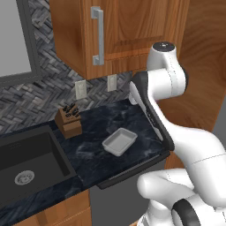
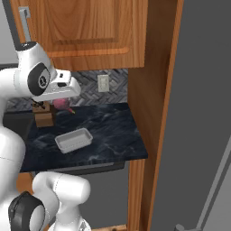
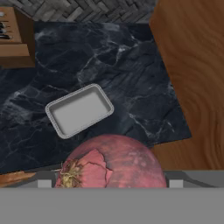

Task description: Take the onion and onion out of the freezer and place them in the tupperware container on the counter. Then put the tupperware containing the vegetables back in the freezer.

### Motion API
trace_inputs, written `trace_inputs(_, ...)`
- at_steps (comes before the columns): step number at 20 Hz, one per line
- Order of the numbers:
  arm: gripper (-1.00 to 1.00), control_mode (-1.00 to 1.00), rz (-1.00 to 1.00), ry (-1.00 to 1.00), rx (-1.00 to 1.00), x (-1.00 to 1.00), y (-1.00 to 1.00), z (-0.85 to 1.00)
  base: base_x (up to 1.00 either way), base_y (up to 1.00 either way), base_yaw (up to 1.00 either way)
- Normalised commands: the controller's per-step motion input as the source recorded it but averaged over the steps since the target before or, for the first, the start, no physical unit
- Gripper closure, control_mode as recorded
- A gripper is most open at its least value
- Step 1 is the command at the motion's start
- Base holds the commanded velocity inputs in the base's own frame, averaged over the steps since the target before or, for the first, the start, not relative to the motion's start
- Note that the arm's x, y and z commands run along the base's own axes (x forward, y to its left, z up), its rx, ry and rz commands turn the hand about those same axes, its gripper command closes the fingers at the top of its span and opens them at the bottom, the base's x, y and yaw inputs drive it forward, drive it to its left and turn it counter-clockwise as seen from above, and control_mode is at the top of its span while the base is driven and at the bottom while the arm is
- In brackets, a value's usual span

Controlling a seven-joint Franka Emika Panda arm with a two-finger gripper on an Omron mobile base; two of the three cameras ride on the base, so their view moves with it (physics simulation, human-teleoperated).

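1. A brown knife block (image 1: 69, 120) stands at the far left of the dark counter (image 1: 128, 119).
2. The pale tupperware container (image 1: 119, 141) lies flat near the counter's middle.
3. The gripper (image 2: 63, 104) holds a maroon onion (image 3: 113, 162) up high, above the counter.
4. A wooden wall (image 2: 149, 99) stands at the right.

- The onion (image 3: 114, 162) between my fingers is dull maroon-pink, with a mottled skin and a dry tan root tuft.
- Beyond my fingertips, the tupperware container (image 3: 79, 110) is plain pale grey-white.
- Under it, the counter (image 3: 131, 70) is black-blue, veined with thin white marbling.
- Far to one side of my fingers, the knife block (image 3: 17, 39) is brown wood.
- The backsplash (image 1: 48, 84) is a grey herringbone pattern.
- The cabinet (image 2: 90, 27) is warm orange-brown wood grain.
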Motion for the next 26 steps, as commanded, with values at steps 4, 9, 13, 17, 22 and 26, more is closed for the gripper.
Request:
trace_inputs(4, 1.0, -1.0, -0.03, 0.31, 0.12, 0.83, 0.06, -1.0, 0.0, 0.0, 0.0)
trace_inputs(9, 1.0, -1.0, -0.01, 0.18, 0.05, 0.79, 0.21, -0.96, 0.0, 0.0, 0.0)
trace_inputs(13, 1.0, -1.0, -0.01, 0.02, 0.0, 0.74, 0.27, -0.83, 0.0, 0.0, 0.0)
trace_inputs(17, 1.0, -1.0, 0.0, 0.0, 0.0, 0.51, 0.09, -0.65, 0.0, 0.0, 0.0)
trace_inputs(22, 1.0, -1.0, 0.0, 0.0, 0.0, 0.39, 0.0, -0.57, 0.0, 0.0, 0.0)
trace_inputs(26, 1.0, -1.0, 0.0, 0.0, 0.0, 0.37, 0.0, -0.58, 0.0, 0.0, 0.0)
